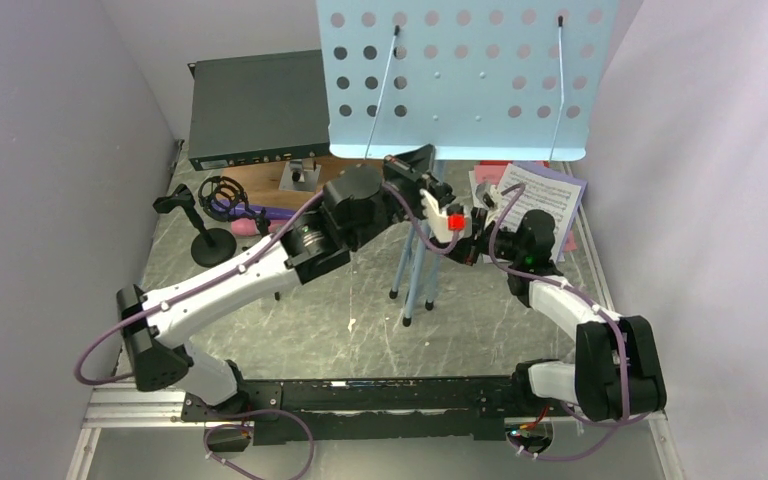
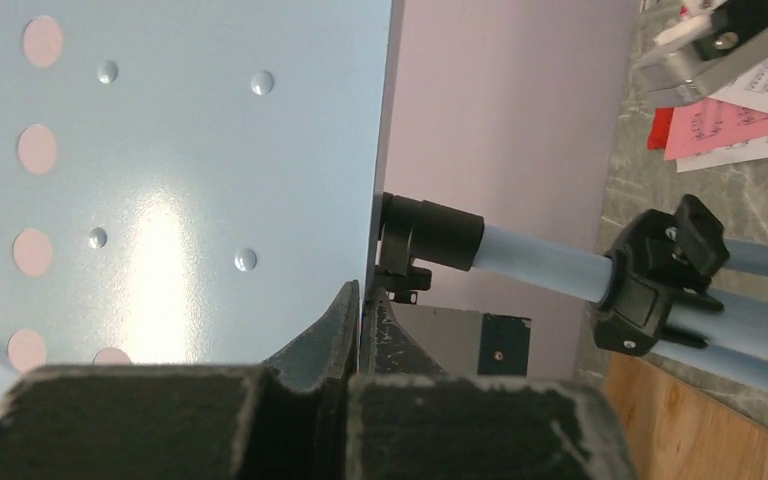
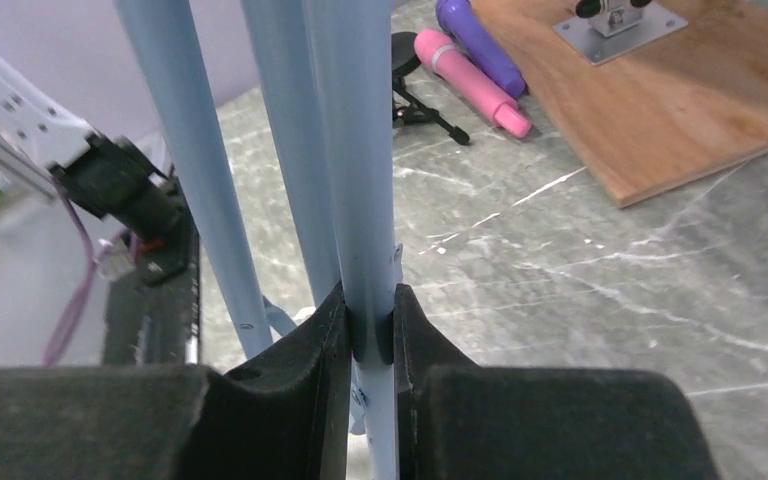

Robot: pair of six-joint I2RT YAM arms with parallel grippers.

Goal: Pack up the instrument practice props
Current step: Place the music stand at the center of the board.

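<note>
Top cam: stand is upright mid-worktop, legs drawn close together w/ feet on the surface, long axis rising twd the cam. Its tray fills the top of frame, wide side running L–R, holed face twd the cam.

My left arm runs diagonally from its base up to the tray's lower edge, where my left hand sits. My right arm is bent at the elbow on the right side, forearm angled up-left, w/ my right hand at the stand's tubes, below the tray.

Left wrist cam: left hand is clenched on the stand, fingers pinching the thin tray at its edge. The pole leaves that edge and runs off to the right thru a black clamp.

Right wrist cam: right hand is clamped on the stand too, one leg squeezed between the fingers, running top-to-bottom. Two more tubes are just left of it.

Sheets lie flat behind my right hand. Pink mic & purple mic lie side by side at the board edge. Round-base holder stands far left, near the box.
</note>
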